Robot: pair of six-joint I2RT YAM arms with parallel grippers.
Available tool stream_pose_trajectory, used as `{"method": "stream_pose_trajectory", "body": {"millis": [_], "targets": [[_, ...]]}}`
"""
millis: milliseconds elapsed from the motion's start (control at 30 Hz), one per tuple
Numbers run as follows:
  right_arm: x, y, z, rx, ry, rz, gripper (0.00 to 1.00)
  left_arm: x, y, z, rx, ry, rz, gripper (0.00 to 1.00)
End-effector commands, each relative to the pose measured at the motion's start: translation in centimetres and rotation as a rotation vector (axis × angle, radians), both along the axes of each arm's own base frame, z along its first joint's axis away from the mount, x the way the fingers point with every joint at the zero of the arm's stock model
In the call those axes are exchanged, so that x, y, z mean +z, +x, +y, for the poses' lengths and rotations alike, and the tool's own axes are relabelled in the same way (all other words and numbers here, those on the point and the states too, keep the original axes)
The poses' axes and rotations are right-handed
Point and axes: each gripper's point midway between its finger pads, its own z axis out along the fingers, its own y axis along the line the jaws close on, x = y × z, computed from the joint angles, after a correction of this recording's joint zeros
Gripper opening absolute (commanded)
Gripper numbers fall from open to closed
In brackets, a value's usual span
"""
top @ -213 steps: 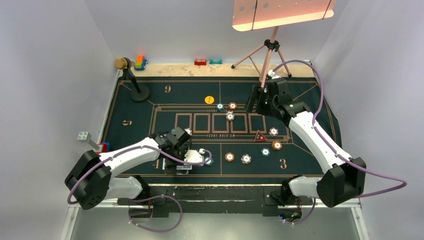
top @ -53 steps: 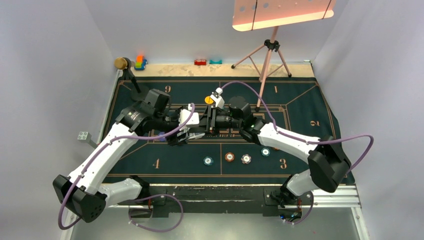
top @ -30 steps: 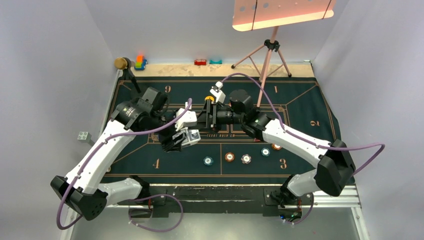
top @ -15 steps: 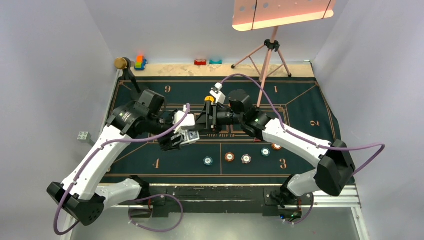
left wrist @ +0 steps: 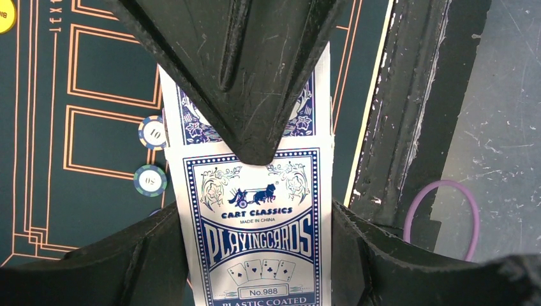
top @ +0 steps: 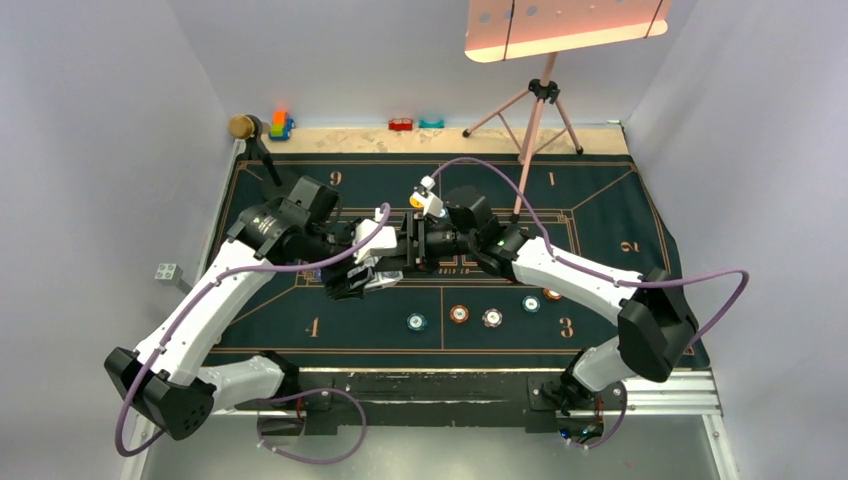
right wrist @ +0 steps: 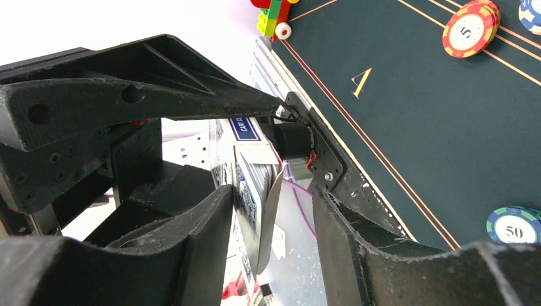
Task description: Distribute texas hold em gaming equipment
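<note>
My left gripper (left wrist: 255, 255) is shut on a blue-and-white playing card box (left wrist: 255, 236), held above the green mat (top: 620, 230) left of centre. My right gripper (right wrist: 271, 197) stands open around the box's top end (right wrist: 245, 185). One finger (right wrist: 191, 229) lies against the box; the other stands apart from the open flap. In the top view the two grippers meet at the box (top: 385, 272). On the mat lie a teal chip (top: 416, 322), an orange chip (top: 459, 314) and a white chip (top: 492, 318). A yellow button (top: 415, 200) shows partly behind the right wrist.
A microphone stand (top: 262, 150) is at the mat's far left corner and a tripod (top: 535, 110) with a lamp at the far middle. Toy blocks (top: 280, 125) sit along the back edge. More chips (top: 531, 304) lie under the right arm.
The right gripper has slid left onto the box's top and its jaws have narrowed a little. The left gripper has shifted slightly right, still holding the box.
</note>
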Motion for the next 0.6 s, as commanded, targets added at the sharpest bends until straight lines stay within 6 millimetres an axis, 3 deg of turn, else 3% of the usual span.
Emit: {"method": "stream_pose_trajectory", "body": {"millis": [0, 367, 567], "targets": [[-0.2, -0.5, -0.2, 0.023, 0.006, -0.031, 0.50, 0.5, 0.9, -0.8, 0.002, -0.029, -0.030, 0.00], [-0.5, -1.1, -1.4, 0.009, 0.000, -0.034, 0.48, 0.2, 0.7, -0.6, 0.006, -0.019, -0.017, 0.00], [0.2, -0.9, -1.8, -0.003, 0.019, -0.047, 0.46, 0.1, 0.6, -0.7, 0.004, -0.033, -0.018, 0.00]]}}
